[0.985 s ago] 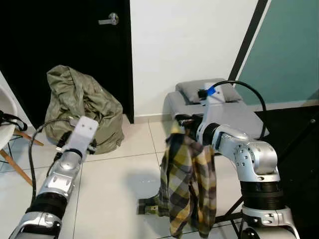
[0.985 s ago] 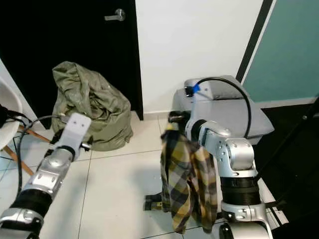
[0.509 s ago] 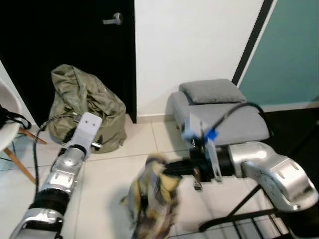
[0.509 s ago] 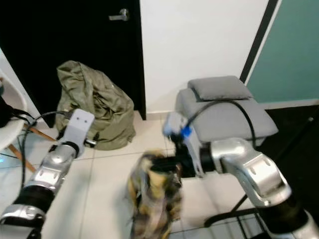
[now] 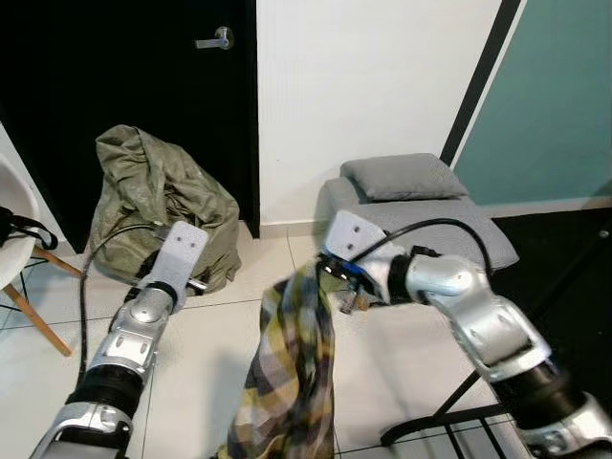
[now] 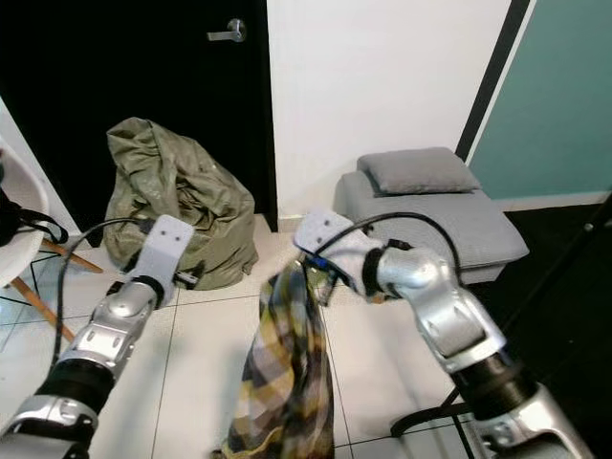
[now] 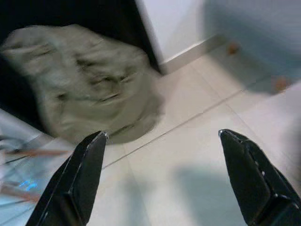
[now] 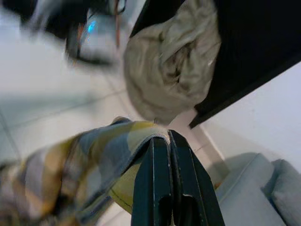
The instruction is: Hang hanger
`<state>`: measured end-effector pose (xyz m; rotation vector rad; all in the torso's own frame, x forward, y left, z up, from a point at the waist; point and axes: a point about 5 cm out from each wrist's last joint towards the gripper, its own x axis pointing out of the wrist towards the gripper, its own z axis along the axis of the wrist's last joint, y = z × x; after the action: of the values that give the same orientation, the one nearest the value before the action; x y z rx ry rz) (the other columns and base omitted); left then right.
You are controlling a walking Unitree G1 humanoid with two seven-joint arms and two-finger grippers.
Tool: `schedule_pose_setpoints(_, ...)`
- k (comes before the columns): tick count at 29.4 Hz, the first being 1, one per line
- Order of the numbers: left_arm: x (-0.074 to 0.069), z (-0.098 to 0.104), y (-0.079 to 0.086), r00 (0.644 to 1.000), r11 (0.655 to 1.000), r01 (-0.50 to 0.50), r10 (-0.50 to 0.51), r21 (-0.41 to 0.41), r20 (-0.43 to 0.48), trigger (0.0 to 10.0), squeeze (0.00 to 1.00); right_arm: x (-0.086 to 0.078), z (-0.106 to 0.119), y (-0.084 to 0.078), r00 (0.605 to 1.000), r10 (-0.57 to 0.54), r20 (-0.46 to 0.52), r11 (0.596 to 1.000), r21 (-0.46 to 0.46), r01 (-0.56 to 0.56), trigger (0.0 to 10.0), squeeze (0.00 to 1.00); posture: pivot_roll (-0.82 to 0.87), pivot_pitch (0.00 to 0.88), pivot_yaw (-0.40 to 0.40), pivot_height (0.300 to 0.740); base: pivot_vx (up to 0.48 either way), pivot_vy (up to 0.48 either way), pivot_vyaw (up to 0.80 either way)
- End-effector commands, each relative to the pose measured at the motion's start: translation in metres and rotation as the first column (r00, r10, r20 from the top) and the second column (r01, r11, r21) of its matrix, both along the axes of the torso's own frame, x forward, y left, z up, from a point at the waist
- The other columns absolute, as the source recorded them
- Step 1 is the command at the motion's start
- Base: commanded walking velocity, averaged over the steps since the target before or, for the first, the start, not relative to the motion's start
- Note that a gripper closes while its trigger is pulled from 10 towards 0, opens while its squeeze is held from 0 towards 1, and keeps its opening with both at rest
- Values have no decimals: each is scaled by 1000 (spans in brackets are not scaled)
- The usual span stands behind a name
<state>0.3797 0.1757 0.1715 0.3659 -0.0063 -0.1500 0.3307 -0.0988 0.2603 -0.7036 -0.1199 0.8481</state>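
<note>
A yellow, grey and dark plaid shirt hangs down over the tiled floor in the middle of the scene. My right gripper is shut on its top edge, where the fabric bunches at the black fingers. No hanger can be made out; the cloth hides whatever is inside it. My left gripper is held out to the left of the shirt, open, with nothing between its fingers; it faces the floor and an olive bundle.
An olive-green fabric heap lies against the black door. A grey cushioned seat stands by the white wall on the right. A white chair is at the far left. Black rack legs cross the lower right.
My right arm has swung the shirt from the right side toward the middle, and it now hangs further left. The left arm has hardly moved.
</note>
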Motion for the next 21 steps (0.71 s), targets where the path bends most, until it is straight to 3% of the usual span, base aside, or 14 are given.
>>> schedule_pose_setpoints(1,-4,-9,-15,996,996,88,-89,-11,-22,10000,0,-5,15,4,997,28,65,998,54,-31,10000,0,-56,194,-29,740,0,0,0)
schedule_pose_setpoints(4,-6,-12,-23,991,991,134,-133,14,-31,10000,0,-9,16,8,991,88,101,995,25,-91,10000,0,-57,195,-30,740,0,0,0)
schedule_pose_setpoints(9,-2,-7,-32,990,990,142,-143,-13,-20,10000,0,-17,9,17,957,229,176,973,-54,-223,10000,0,-62,197,-28,740,0,0,0)
schedule_pose_setpoints(17,-2,-4,-35,987,986,160,-160,-48,-13,10000,0,-19,12,22,939,241,245,970,-39,-239,10000,0,-61,199,-28,740,0,0,0)
schedule_pose_setpoints(21,-7,-2,-49,962,952,270,-272,-146,5,10000,0,-21,16,24,926,251,281,966,-11,-258,10000,0,-62,201,-33,740,0,0,0)
